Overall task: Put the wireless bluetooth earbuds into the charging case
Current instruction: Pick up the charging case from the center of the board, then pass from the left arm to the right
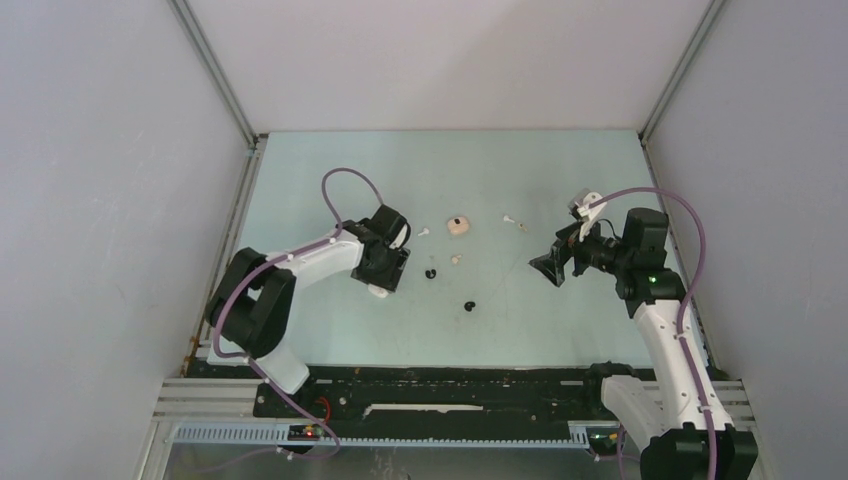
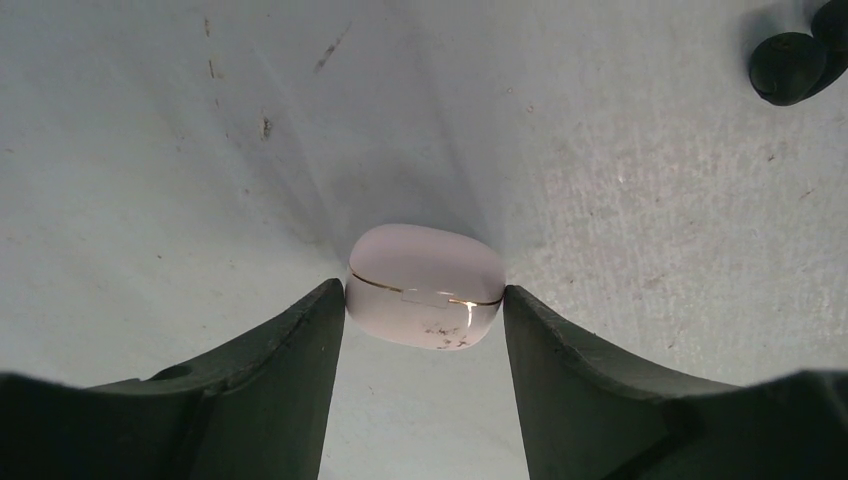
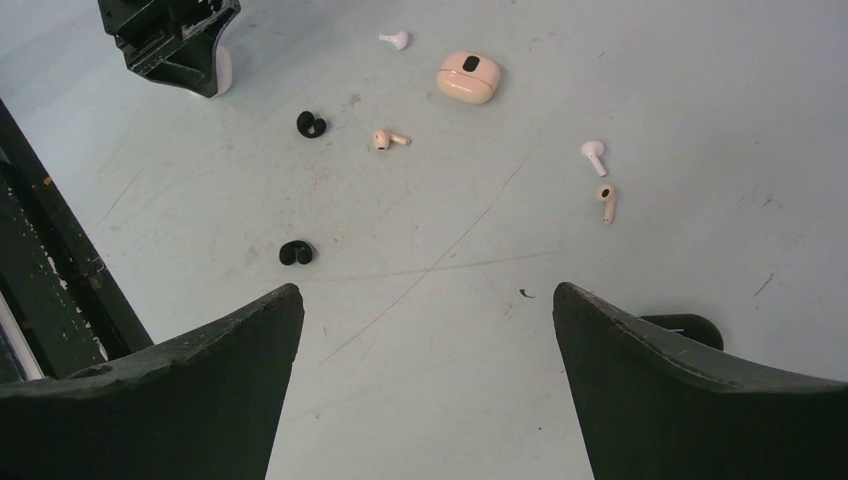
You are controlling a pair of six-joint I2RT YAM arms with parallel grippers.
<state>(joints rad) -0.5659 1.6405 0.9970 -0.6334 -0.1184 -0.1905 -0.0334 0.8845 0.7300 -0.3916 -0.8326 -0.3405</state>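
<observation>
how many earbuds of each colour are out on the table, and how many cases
white earbuds: 2
beige earbuds: 2
black earbuds: 2
cases: 3 (beige case, pale pink case, black case)
total: 9

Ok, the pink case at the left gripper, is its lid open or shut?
Shut: the pink case shows only a thin seam line, lid flush on its base.

Black earbud (image 2: 790, 65) cut by frame corner; pale case (image 3: 227, 72) half-hidden behind left end effector (image 3: 190, 70).
</observation>
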